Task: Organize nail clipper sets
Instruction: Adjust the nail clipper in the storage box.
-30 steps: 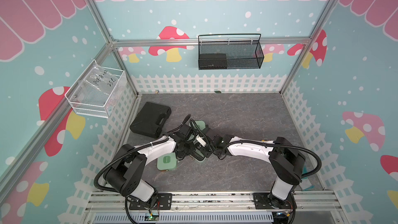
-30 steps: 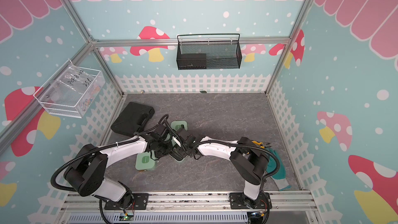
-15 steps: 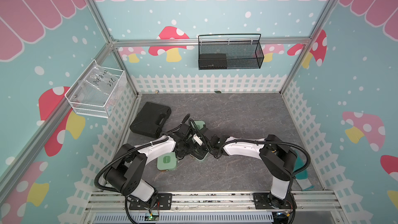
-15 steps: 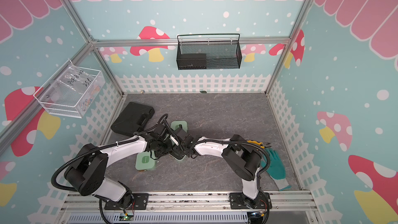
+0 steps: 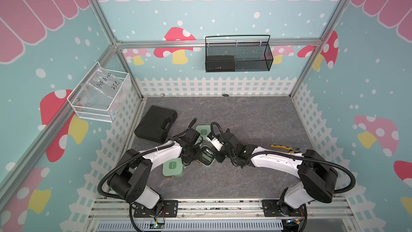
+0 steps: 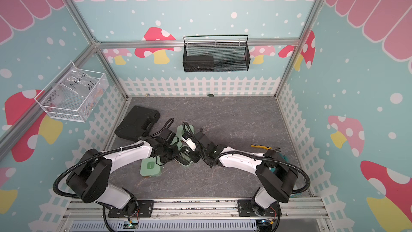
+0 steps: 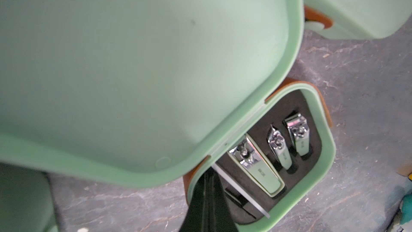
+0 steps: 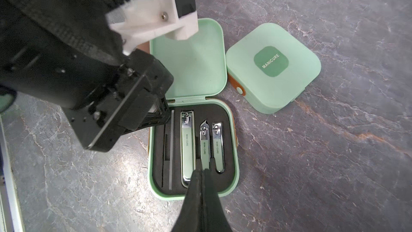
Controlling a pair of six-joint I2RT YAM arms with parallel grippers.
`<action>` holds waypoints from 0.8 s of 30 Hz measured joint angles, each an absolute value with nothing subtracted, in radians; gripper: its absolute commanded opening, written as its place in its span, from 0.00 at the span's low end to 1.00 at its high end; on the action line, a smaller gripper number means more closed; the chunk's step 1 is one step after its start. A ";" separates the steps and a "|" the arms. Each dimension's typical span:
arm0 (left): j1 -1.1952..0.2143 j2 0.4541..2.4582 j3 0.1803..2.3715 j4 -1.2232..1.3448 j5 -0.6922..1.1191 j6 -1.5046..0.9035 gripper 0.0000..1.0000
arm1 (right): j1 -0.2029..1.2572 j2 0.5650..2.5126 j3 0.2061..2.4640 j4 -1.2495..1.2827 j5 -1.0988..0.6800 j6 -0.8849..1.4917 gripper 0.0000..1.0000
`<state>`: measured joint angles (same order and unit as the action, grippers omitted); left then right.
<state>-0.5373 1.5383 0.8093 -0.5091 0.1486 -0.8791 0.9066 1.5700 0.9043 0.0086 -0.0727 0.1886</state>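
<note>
Both grippers meet over an open mint case (image 8: 169,194) on the grey tabletop (image 8: 323,164)
The right gripper (image 8: 201,171) has its jaws together, tips in the air above the case, clear of the middle clipper (image 8: 204,143). The left gripper (image 8: 163,117), also closed, sits at a corner of the black insert (image 8: 227,141) by the nail file (image 8: 171,148). The middle clipper, the large clipper (image 8: 187,146) and the small clipper (image 8: 218,148) each read "MANICURE", as does the dark green label (image 8: 270,61) on the closed mint case (image 8: 296,74) just beside the raised lid (image 8: 189,63)
</note>
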 measured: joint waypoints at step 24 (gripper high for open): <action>-0.533 1.530 0.783 -0.447 0.176 -0.887 0.00 | 0.785 1.932 1.171 -0.038 -0.393 0.418 0.00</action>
<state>-0.5331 1.5299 0.7830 -0.4473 0.1761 -0.8871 0.7849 1.9320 1.1706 -0.0383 -0.3935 0.4175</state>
